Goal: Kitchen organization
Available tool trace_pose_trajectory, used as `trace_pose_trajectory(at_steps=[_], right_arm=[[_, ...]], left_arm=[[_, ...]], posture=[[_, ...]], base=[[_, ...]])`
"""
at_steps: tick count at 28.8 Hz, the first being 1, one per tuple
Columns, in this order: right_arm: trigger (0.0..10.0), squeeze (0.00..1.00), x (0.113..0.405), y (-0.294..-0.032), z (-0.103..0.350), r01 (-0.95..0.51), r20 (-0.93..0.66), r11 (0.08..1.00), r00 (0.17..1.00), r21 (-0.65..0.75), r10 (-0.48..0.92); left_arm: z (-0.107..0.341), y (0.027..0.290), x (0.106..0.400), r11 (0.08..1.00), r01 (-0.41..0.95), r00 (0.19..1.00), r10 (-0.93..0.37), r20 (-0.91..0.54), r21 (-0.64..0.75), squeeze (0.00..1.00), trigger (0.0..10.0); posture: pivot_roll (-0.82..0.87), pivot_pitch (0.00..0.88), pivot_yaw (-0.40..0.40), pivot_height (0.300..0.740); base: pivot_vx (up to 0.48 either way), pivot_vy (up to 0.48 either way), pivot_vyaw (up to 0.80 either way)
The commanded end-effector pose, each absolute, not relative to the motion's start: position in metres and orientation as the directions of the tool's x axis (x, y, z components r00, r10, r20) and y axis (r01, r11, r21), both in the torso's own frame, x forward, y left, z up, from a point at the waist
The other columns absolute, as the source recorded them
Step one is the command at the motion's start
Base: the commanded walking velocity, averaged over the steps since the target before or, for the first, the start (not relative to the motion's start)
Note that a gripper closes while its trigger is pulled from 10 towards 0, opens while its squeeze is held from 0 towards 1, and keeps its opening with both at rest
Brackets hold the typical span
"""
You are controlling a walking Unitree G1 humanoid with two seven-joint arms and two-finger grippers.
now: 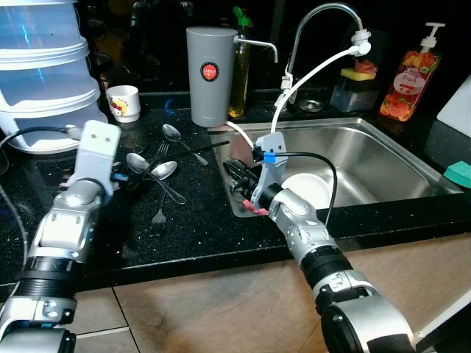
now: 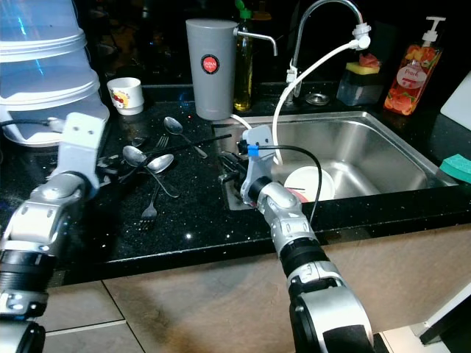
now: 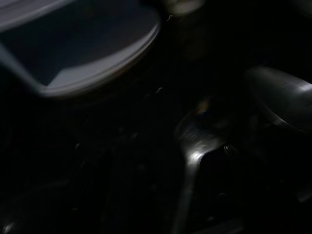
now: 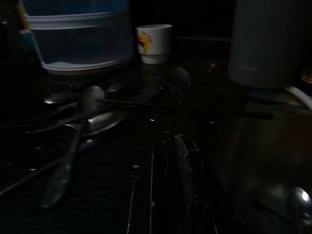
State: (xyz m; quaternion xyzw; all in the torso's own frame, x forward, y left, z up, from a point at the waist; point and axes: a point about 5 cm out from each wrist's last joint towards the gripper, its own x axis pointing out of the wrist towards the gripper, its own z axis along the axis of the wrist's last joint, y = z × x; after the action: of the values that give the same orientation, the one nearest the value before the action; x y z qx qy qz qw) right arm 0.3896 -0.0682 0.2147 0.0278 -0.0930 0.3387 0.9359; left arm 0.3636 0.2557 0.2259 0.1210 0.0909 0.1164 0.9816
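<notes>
While my left gripper (image 1: 124, 179) hovers over the scattered steel spoons (image 1: 151, 170) mid-desk, fingers' state unclear, my right fingers (image 1: 237, 175), seemingly pressed together, move above the sink's (image 1: 383, 147) left edge. Gathering cutlery; next needs a careful pinch.

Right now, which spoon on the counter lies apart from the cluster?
The spoon nearest the grey canister: its bowl lies alone, handle running toward the sink. The other spoons overlap in a pile by the left gripper.
</notes>
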Motion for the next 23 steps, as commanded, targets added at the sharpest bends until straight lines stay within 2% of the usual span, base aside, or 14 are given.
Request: trace_pose_trajectory(at_steps=[1,8,9,11,15,16,18,19,23], right_arm=[[10.0,0.00,0.387,-0.063,0.214,-0.661,0.183,0.750,0.735,-0.023,0.653],[10.0,0.00,0.374,-0.042,0.229,-0.748,0.196,0.658,0.634,-0.092,0.748],[10.0,0.00,0.370,-0.037,0.233,-0.763,0.200,0.636,0.610,-0.113,0.767],[10.0,0.00,0.363,-0.028,0.240,-0.786,0.203,0.599,0.569,-0.152,0.797],[10.0,0.00,0.361,-0.025,0.241,-0.796,0.207,0.587,0.556,-0.145,0.805],[10.0,0.00,0.358,-0.022,0.242,-0.811,0.212,0.570,0.539,-0.130,0.815],[10.0,0.00,0.355,-0.021,0.243,-0.819,0.212,0.560,0.529,-0.123,0.821],[10.0,0.00,0.353,-0.020,0.243,-0.825,0.205,0.552,0.523,-0.123,0.828],[10.0,0.00,0.351,-0.021,0.243,-0.828,0.194,0.545,0.519,-0.127,0.833]], left_arm=[[0.227,0.263,0.366,0.941,-0.219,0.953,0.263,-0.150,0.256,1.00,10.0],[0.217,0.259,0.376,0.965,-0.122,0.961,0.174,-0.216,0.233,1.00,10.0],[0.216,0.259,0.379,0.967,-0.102,0.962,0.156,-0.226,0.233,0.00,10.0],[0.215,0.260,0.383,0.968,-0.077,0.961,0.135,-0.239,0.238,0.00,10.0],[0.213,0.261,0.384,0.971,-0.078,0.959,0.136,-0.249,0.227,0.00,10.0],[0.211,0.264,0.385,0.973,-0.084,0.952,0.142,-0.271,0.215,0.00,7.4],[0.209,0.265,0.385,0.975,-0.091,0.948,0.147,-0.283,0.204,0.00,7.4],[0.207,0.267,0.385,0.977,-0.095,0.942,0.151,-0.300,0.193,0.00,0.0],[0.203,0.270,0.385,0.980,-0.094,0.932,0.148,-0.331,0.174,0.00,0.0]], posture=[[0.08,0.040,-0.022,0.740],[0.08,0.050,-0.020,0.740],[0.08,0.052,-0.015,0.740],[0.08,0.052,-0.011,0.740],[0.08,0.052,-0.011,0.740],[0.08,0.052,-0.011,0.740],[0.08,0.052,-0.011,0.740],[0.08,0.052,-0.011,0.740],[0.07,0.056,-0.012,0.740]], base=[[0.000,0.000,0.00],[0.000,0.000,0.00],[0.000,0.000,0.00],[0.000,0.000,0.00],[0.000,0.000,0.00],[0.000,0.000,0.00],[0.000,0.000,0.00],[0.000,0.000,0.00],[0.000,0.000,0.00]])
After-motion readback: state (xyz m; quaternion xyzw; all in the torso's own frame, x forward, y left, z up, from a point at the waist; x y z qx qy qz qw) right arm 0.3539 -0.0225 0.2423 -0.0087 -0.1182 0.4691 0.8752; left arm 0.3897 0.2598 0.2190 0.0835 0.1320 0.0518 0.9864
